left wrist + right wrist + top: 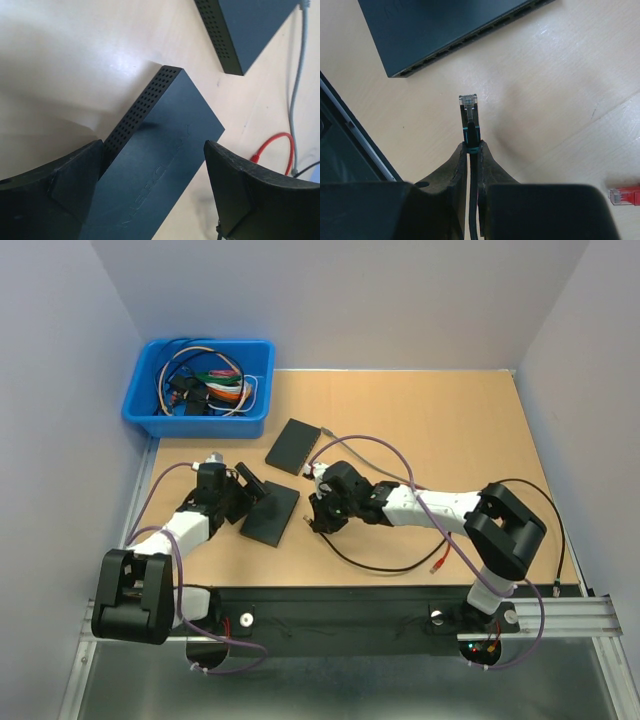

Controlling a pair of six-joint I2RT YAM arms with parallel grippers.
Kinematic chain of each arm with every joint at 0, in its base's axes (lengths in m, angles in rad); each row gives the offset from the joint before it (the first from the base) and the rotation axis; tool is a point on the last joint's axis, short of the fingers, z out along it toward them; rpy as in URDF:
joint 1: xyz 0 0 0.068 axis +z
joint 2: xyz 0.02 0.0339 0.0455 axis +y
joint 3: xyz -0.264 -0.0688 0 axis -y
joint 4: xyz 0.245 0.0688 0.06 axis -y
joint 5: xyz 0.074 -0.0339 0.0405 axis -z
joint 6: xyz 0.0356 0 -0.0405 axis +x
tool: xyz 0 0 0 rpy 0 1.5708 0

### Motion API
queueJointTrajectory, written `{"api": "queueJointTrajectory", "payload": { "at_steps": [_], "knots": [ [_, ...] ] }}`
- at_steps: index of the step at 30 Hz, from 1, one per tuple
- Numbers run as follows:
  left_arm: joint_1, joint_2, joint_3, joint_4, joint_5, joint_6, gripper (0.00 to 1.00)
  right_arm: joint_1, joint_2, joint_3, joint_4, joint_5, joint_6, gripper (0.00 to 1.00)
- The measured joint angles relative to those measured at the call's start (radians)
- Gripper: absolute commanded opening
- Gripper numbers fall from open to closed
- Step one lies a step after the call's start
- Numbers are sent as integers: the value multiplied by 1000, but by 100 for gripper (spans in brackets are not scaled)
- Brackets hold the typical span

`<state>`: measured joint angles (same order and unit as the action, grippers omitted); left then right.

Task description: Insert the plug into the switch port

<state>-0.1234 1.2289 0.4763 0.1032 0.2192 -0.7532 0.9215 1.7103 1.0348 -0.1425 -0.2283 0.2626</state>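
A dark network switch (271, 516) lies on the wooden table, its port row (470, 40) facing my right gripper. My left gripper (243, 490) is open and straddles the switch's end (165, 150). Its left finger (60, 180) is against the perforated side, and its right finger (250, 190) stands apart from the switch. My right gripper (472, 146) is shut on a black cable just behind its clear-tipped plug (468, 107). The plug points toward the ports, a short gap away, above the table. In the top view the right gripper (318, 512) is just right of the switch.
A second dark switch (293, 445) lies farther back and also shows in the left wrist view (250, 25). A blue bin (200, 388) of cables stands at the back left. A red plug (622, 195) and grey cable (298, 75) lie to the right of the switches.
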Motion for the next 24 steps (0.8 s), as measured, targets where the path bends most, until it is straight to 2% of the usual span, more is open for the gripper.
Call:
{"api": "queueJointTrajectory", "payload": {
  "at_steps": [12,24],
  "knots": [
    [-26,-8,-103,192,39,1,84,12,133,71,-54,24,-34,0],
    [-98,42,-107,288,44,52,81,71,211,211,-165,127,-66,0]
  ]
}}
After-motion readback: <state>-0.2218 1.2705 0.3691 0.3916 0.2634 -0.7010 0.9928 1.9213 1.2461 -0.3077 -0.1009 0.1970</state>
